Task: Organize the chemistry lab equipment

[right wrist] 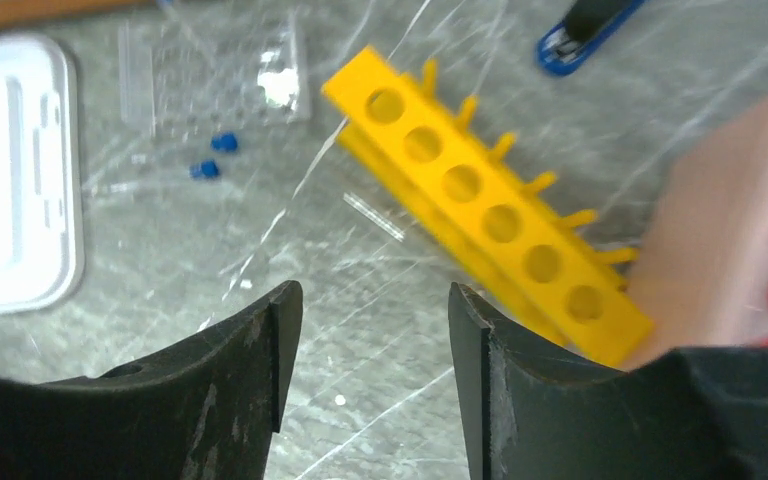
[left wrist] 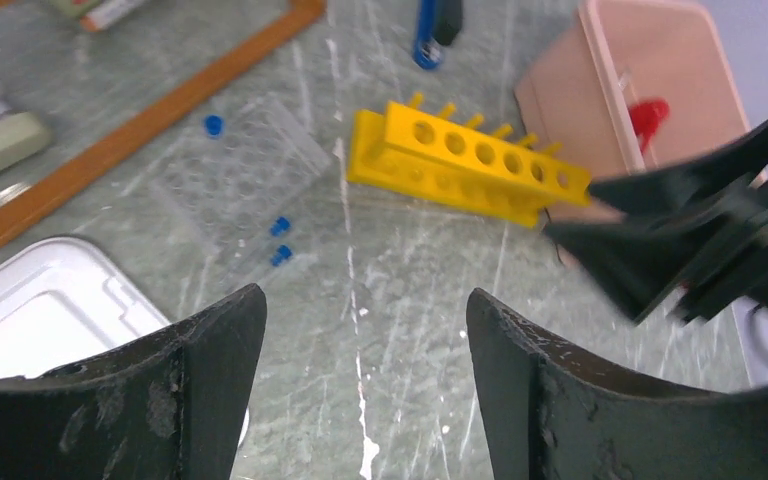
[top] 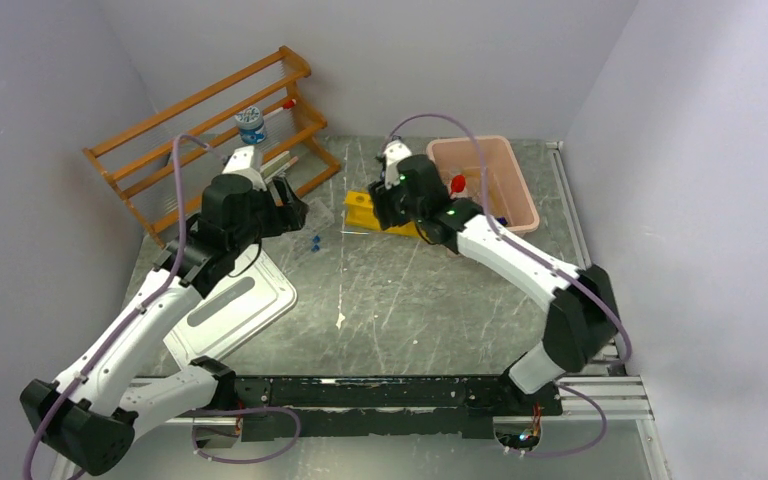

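Two robot arms reach over a scratched grey surface (top: 410, 300). The left arm (top: 150, 310) has its jaws wide apart and empty. The right arm (top: 520, 265) has its jaws partly open and empty, above a yellow rack (top: 363, 212). A red-capped clear squeeze bottle (top: 457, 183) sits in a pink bin (top: 525, 200). Blue-capped clear tubes (left wrist: 280, 256) lie by a clear well plate (left wrist: 245, 175).

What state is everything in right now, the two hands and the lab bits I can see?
left hand: open, holding nothing
right hand: open, holding nothing
yellow rack: every visible hole empty
blue-capped tubes: capped, lying flat, not in the yellow rack
red-capped bottle: inside the pink bin
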